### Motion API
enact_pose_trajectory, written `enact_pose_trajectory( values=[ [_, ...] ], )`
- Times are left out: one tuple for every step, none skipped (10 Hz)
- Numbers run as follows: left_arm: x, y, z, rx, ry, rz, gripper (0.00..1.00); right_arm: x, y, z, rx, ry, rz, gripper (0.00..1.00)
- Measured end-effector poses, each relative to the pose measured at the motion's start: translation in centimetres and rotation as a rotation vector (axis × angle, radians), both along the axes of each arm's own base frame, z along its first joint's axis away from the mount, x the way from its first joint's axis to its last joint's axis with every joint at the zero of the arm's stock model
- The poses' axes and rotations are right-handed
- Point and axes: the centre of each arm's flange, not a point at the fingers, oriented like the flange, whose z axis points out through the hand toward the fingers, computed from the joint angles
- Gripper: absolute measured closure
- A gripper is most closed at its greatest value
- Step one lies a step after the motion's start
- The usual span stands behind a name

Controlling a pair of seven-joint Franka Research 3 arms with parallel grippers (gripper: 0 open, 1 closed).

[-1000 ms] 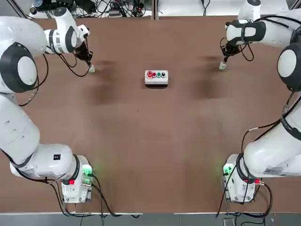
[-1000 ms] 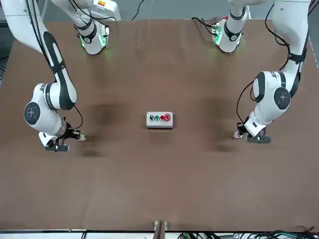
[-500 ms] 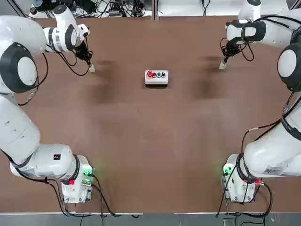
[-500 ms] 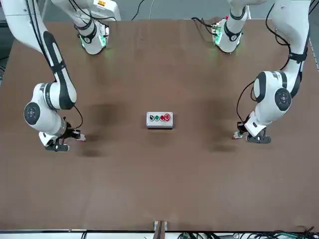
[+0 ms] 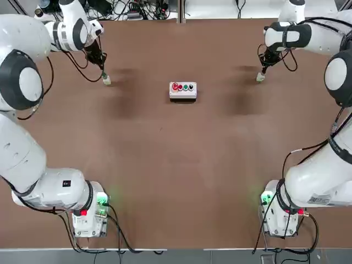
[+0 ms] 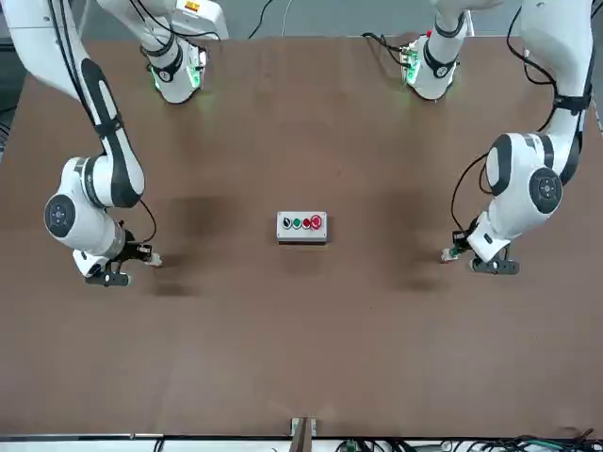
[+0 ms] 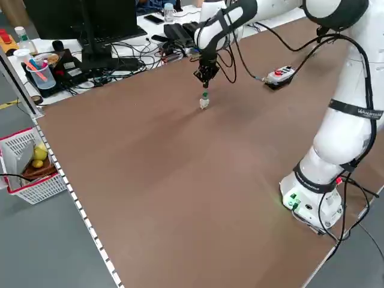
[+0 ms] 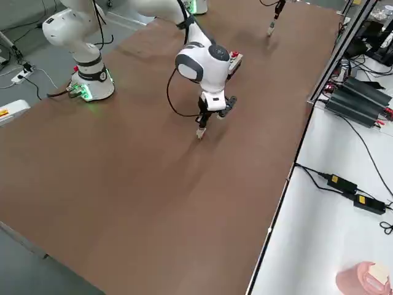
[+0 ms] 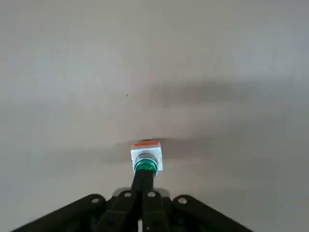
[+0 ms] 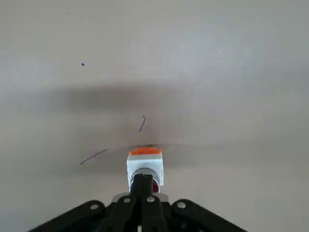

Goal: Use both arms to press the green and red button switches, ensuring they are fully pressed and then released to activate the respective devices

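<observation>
Brown worktop (image 5: 176, 165), both switches near its far edge, one toward each far corner, the white button box (image 5: 182, 91) between them. My left gripper (image 9: 143, 180), fingers pinched together and holding nothing, has its tip at the green switch (image 9: 145, 163); the right gripper (image 10: 142, 186), likewise clenched, sits on the red switch (image 10: 145, 169). I'd press straight down on each cap's centre until it bottoms, then lift vertically so neither base skids
</observation>
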Motion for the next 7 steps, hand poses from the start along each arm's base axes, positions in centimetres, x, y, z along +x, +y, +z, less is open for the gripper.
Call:
enact_pose_trajectory(
  values=[
    [0.1,0.0,1.9,0.001,-0.024,0.000,0.96,0.0,0.0,0.0,0.000,0.000,0.000,0.99],
    [0.1,0.0,4.2,0.003,-0.034,0.000,0.92,0.0,0.0,0.0,0.000,0.002,-0.001,0.99],
    [0.1,0.1,6.9,0.005,-0.023,0.002,0.88,0.0,0.0,0.1,0.000,0.011,-0.001,0.99],
    [0.2,0.2,10.1,0.008,-0.001,0.002,0.84,0.0,0.0,0.2,-0.001,0.023,-0.001,0.99],
    [0.7,0.2,13.5,0.009,0.014,0.002,0.72,-0.1,-0.1,0.2,-0.001,0.033,-0.002,0.99],
    [1.1,0.2,16.8,0.010,0.019,0.003,0.56,-0.1,-0.1,0.2,-0.001,0.037,-0.002,0.99],
    [1.4,0.3,19.4,0.009,0.016,0.004,0.43,-0.1,-0.1,0.2,-0.001,0.038,-0.002,0.99]
  ],
)
